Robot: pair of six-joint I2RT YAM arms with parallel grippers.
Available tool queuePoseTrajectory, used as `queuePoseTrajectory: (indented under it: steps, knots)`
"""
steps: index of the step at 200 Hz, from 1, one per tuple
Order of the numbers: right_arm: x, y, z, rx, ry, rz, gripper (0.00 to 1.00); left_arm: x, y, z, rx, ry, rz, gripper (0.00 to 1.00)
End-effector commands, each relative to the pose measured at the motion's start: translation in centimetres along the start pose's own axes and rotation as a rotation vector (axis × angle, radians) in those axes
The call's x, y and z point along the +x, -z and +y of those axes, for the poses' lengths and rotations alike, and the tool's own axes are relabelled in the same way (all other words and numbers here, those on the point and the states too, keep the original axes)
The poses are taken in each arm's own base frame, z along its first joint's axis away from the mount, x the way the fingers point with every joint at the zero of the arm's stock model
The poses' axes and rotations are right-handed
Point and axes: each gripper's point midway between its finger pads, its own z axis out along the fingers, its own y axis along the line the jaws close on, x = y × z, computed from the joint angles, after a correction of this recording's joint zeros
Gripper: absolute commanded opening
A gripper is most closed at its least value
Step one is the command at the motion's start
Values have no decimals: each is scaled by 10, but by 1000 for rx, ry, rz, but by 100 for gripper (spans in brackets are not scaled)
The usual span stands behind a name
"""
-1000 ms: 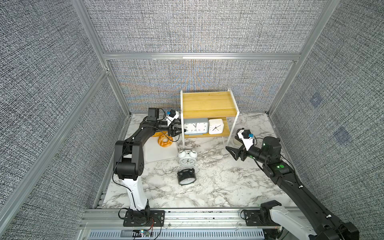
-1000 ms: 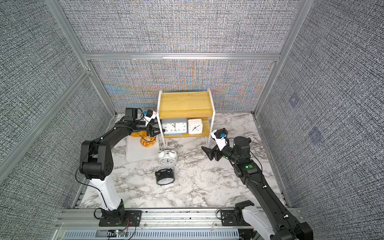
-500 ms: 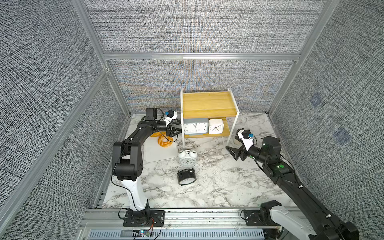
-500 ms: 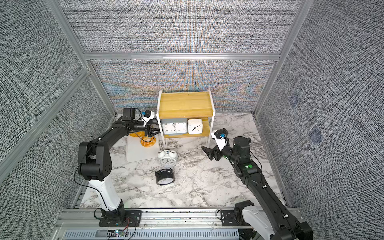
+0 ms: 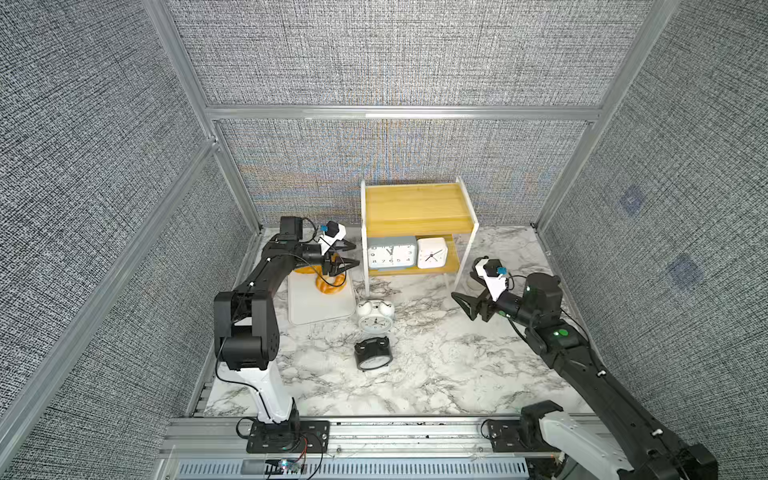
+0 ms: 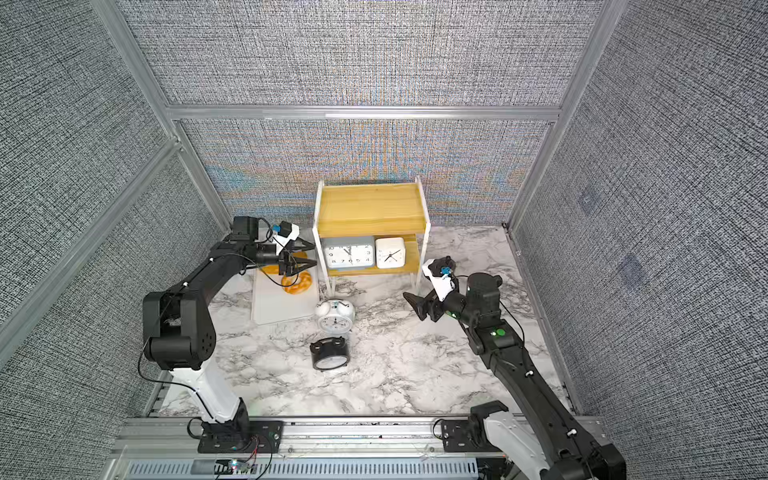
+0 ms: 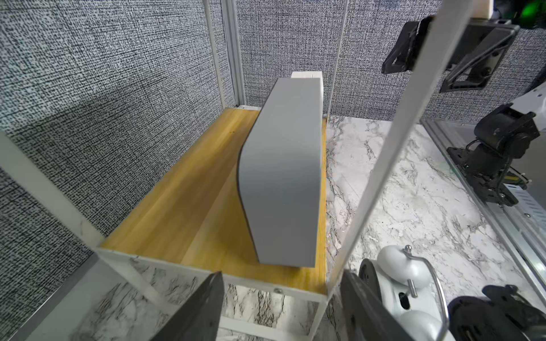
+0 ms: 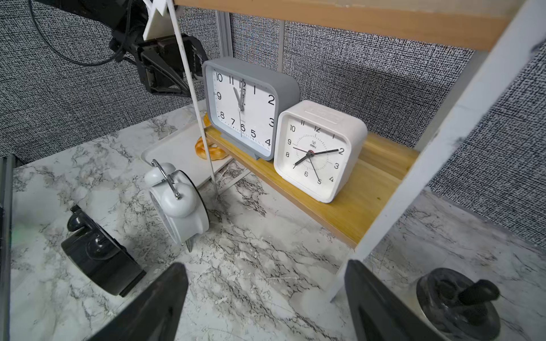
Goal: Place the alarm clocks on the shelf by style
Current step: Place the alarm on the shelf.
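Nearest on the marble worktop [image 5: 436,374] we list the black twin-bell clock [image 5: 372,354], dial toward the front edge. Just behind it stands the white twin-bell clock [image 5: 375,318], upright on its feet. To its right we note the right pincer [image 8: 264,267], released and holding nothing, hovering over the worktop and aimed at the shelf's lower tier. To the left we record a white tray [image 5: 309,309] carrying a twisted bread [image 5: 331,286]. Above the tray's far end the left pincer [image 5: 356,254] is spread apart and empty, just beside the shelf's left frame. Farthest, against the back wall, is the shelf [image 5: 417,208]. Its lower board holds the grey rectangular clock [image 5: 392,252] and, just beside it on the right, the small white square clock [image 5: 432,253]. Both dials face forward.
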Motion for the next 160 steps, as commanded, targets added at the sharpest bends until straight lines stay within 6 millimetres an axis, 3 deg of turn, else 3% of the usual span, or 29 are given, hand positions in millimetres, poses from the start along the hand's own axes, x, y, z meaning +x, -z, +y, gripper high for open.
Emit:
queuePoseTrajectory:
  steps: [1,41,77,136,160]
  knots:
    - [-1,1,-1,7,3,-6,88,-7,10,7,-79,27,24,68]
    - [4,1,-2,20,-21,-9,87,-9,30,17,-334,96,75,69]
    - [6,6,-3,49,-43,-33,87,-15,69,23,-668,174,46,77]
    - [19,15,-13,147,-144,-45,87,-28,124,-10,-976,334,-83,82]
    - [23,20,-12,161,-180,-54,87,-15,161,-19,-1198,479,-153,84]
